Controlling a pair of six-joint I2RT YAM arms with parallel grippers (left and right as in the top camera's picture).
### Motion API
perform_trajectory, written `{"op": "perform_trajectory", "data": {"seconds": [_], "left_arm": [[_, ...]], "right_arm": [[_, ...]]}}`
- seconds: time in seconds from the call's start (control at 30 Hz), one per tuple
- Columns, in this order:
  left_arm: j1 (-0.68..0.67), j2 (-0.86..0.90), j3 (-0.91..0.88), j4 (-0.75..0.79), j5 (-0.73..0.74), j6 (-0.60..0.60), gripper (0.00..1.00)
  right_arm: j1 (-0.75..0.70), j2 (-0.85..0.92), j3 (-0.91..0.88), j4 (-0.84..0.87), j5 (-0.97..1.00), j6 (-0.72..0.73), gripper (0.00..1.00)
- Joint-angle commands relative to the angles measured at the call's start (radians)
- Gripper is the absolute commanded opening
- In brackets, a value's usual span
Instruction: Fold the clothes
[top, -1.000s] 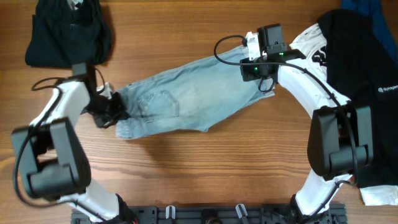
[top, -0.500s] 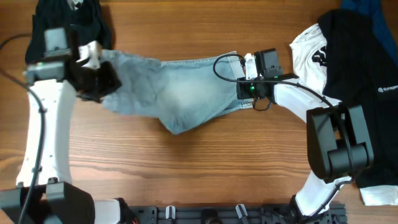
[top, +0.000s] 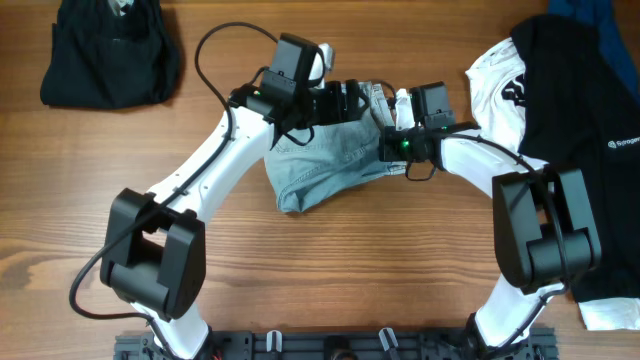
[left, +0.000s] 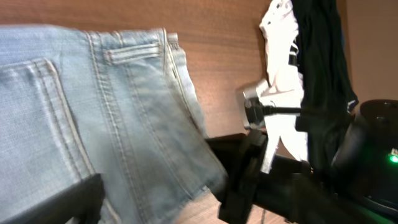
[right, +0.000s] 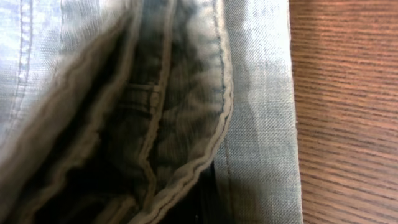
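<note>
The pale blue denim shorts lie doubled over at the middle of the table, with the fold at their lower left. My left gripper hovers over their upper right part, open. In the left wrist view its dark fingers stand wide apart with the shorts' waistband and pocket seams below them. My right gripper is shut on the shorts' right edge. The right wrist view is mostly filled with layered denim, and only a dark sliver of a finger shows.
A black garment lies at the back left. At the right lie a white shirt with black print, a black garment with small lettering and a blue cloth. A black rail runs along the front edge.
My left arm swept from the far left to the middle, carrying the shorts' left end over onto the right half, then opened and let go. The right gripper moved down and a little to the side.
</note>
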Motion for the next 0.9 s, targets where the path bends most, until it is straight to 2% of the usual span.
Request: {"op": "perform_trajectory", "data": {"seconds": [0.0, 0.07, 0.1, 0.13, 0.17, 0.2, 0.27, 0.33, 0.47, 0.57, 0.67, 0.7, 0.77, 0.8, 0.87], "left_arm": [[0.003, 0.000, 0.016, -0.031, -0.009, -0.005, 1.00], [0.036, 0.000, 0.016, -0.123, -0.009, 0.007, 1.00], [0.044, 0.000, 0.016, -0.163, -0.009, 0.043, 1.00], [0.044, 0.000, 0.016, -0.185, -0.009, 0.077, 1.00], [0.038, 0.000, 0.016, -0.208, -0.009, 0.107, 1.00], [0.010, 0.007, 0.016, -0.230, -0.010, 0.144, 1.00], [-0.045, 0.035, 0.016, -0.235, -0.047, 0.194, 1.00], [-0.112, 0.087, 0.016, -0.230, -0.148, 0.268, 1.00], [-0.209, 0.155, 0.016, -0.220, -0.238, 0.391, 1.00], [-0.254, 0.212, 0.016, -0.175, -0.377, 0.455, 1.00], [-0.261, 0.257, 0.016, -0.170, -0.402, 0.477, 0.96], [-0.268, 0.277, 0.016, -0.167, -0.417, 0.512, 0.87], [-0.290, 0.312, 0.016, -0.156, -0.489, 0.556, 0.80], [-0.309, 0.335, 0.016, -0.146, -0.529, 0.586, 0.71], [-0.348, 0.364, 0.016, -0.125, -0.560, 0.649, 0.42]], "right_arm": [[-0.032, -0.061, 0.032, -0.003, -0.075, 0.039, 0.04], [-0.110, -0.203, 0.120, -0.070, -0.077, 0.031, 0.04], [-0.148, -0.267, 0.150, -0.094, -0.077, 0.025, 0.09], [-0.170, -0.301, 0.159, -0.101, -0.077, 0.017, 0.18], [-0.202, -0.351, 0.163, -0.106, -0.076, 0.001, 0.35], [-0.237, -0.389, 0.163, -0.116, -0.061, 0.002, 0.59], [-0.284, -0.404, 0.163, -0.139, -0.055, 0.001, 0.70], [-0.298, -0.400, 0.163, -0.176, -0.055, -0.017, 0.75], [-0.298, -0.398, 0.163, -0.212, -0.047, -0.043, 0.78], [-0.298, -0.398, 0.163, -0.215, -0.047, -0.048, 0.79], [-0.298, -0.398, 0.163, -0.223, -0.035, -0.050, 0.79], [-0.298, -0.398, 0.163, -0.222, -0.031, -0.050, 0.79], [-0.298, -0.398, 0.163, -0.222, -0.031, -0.051, 0.79], [-0.298, -0.396, 0.163, -0.223, -0.028, -0.050, 0.79], [-0.298, -0.396, 0.163, -0.230, -0.020, -0.050, 0.79]]}}
